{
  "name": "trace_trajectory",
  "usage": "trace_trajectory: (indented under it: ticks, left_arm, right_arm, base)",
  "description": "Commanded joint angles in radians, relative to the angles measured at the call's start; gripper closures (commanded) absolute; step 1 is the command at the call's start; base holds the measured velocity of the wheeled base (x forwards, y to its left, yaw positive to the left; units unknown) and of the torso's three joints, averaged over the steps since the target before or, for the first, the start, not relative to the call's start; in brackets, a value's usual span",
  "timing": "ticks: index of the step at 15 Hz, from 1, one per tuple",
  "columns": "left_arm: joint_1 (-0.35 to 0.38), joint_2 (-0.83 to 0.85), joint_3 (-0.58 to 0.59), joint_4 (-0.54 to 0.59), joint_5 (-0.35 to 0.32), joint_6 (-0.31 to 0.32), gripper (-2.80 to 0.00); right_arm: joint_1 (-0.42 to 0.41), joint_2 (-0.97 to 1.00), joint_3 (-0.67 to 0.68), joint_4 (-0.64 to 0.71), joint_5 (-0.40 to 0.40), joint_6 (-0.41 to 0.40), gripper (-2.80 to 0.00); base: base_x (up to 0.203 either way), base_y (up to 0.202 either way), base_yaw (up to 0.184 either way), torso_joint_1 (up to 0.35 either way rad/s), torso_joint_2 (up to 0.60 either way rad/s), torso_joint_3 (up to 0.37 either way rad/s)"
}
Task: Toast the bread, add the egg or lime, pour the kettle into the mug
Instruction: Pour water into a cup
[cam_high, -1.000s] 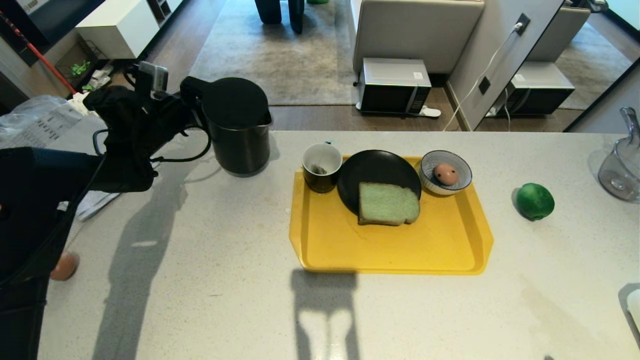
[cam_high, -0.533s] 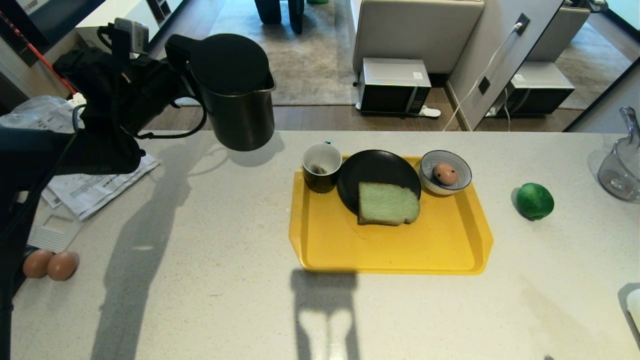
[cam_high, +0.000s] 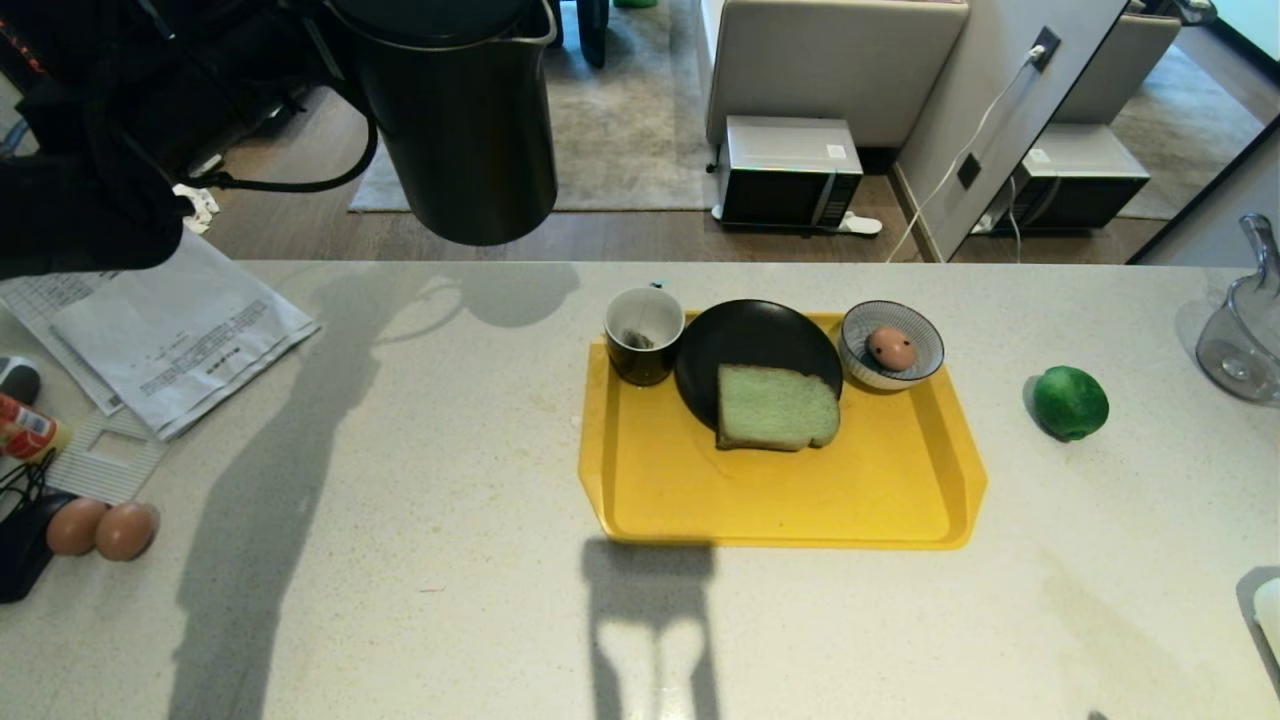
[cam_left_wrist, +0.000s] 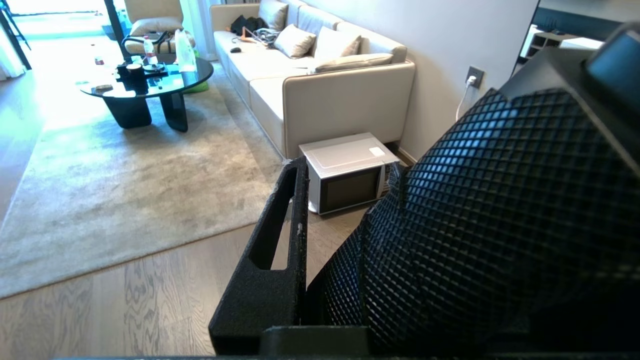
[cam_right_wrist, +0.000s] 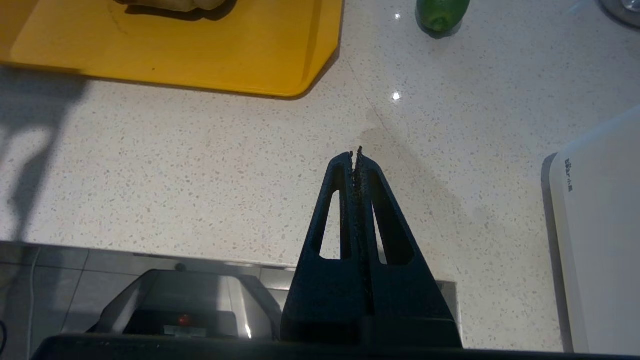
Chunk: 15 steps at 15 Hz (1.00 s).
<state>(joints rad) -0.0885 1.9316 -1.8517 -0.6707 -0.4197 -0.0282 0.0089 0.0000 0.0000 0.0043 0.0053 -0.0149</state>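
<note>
Fig.: head view w/ both wrist views. Table (cam_high: 400, 600): pale speckled top; far edge runs straight across the view, floor and rug beyond; broad bare stretch at near centre and near left, another betw. tray and lime. Kettle (cam_high: 455, 110): black, upright, held clear above the table's far-left edge, its shadow on the top below; top of lid cut off by the frame. Left gripper (cam_high: 300, 70): at upper left beside the kettle, fingers part-closed on the kettle's handle side; in the left wrist view one finger (cam_left_wrist: 270, 270) shows next to a textured black mass filling the frame's right part, exact contact hidden. Right gripper (cam_right_wrist: 356, 156): well above bare table near the tray's corner, fingers pressed together, nothing held. Tray (cam_high: 780, 500): yellow, centre-right, front half bare. Papers (cam_high: 170, 330): at left edge. Black plate (cam_high: 740, 345): on tray's far part, bread (cam_high: 778, 407) overhanging its near rim. Mug (cam_high: 643, 335): at tray's far-left corner, touching the plate, a teabag inside. Striped bowl (cam_high: 915, 372): far-right of tray, egg (cam_high: 891, 348) inside. Lime (cam_high: 1070, 402): on table right of tray, apart from it. Glass jug (cam_high: 1240, 340): at right edge. Two brown eggs (cam_high: 100, 528): near left edge, touching.
</note>
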Motion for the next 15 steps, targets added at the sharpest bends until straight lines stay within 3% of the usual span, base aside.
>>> trace_trajectory:
  ticks: [1,8,15]
  left_arm:
    - [-0.002,-0.049,0.0,0.014,0.002,0.004,0.0]
    - [0.002,-0.153,0.085,0.046,0.032,0.007,0.0]
    - [0.001,-0.183,0.088,0.051,0.081,0.007,0.0]
  right_arm:
    - [0.0,0.0,0.0,0.0,0.001,0.0,0.0]
    - [0.0,0.0,0.0,0.0,0.001,0.0,0.0]
    - [-0.001,0.0,0.001,0.0,0.0,-0.013,0.0]
  base:
    - [0.0,0.0,0.0,0.0,0.0,0.0]
    - [0.0,0.0,0.0,0.0,0.0,0.0]
    - [0.0,0.0,0.0,0.0,0.0,0.0]
